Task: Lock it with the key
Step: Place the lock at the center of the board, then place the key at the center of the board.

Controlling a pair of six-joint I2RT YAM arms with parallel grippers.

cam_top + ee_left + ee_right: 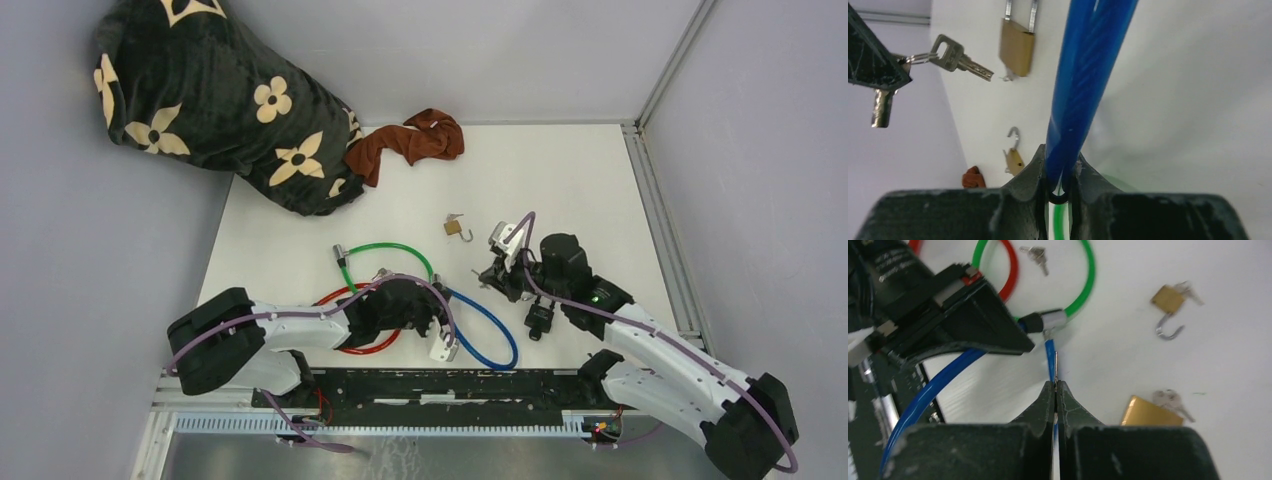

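1. My left claw (1058,170) is clamped on the blue cable (1083,75), pinched between both fingers.
2. My right claw (1056,386) is pressed together on the key (1056,362), which sits edge-on just beside the blue cable.
3. An open brass padlock (458,227) lies on the worktop (580,180), beyond the blue cable.

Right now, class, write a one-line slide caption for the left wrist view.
Left gripper clamps the blue cable; beyond it, keys dangle near a brass padlock.

Bright, even light, soft shadows; the wrist views blur near fingers (1018,200) and brass padlock (1017,46).
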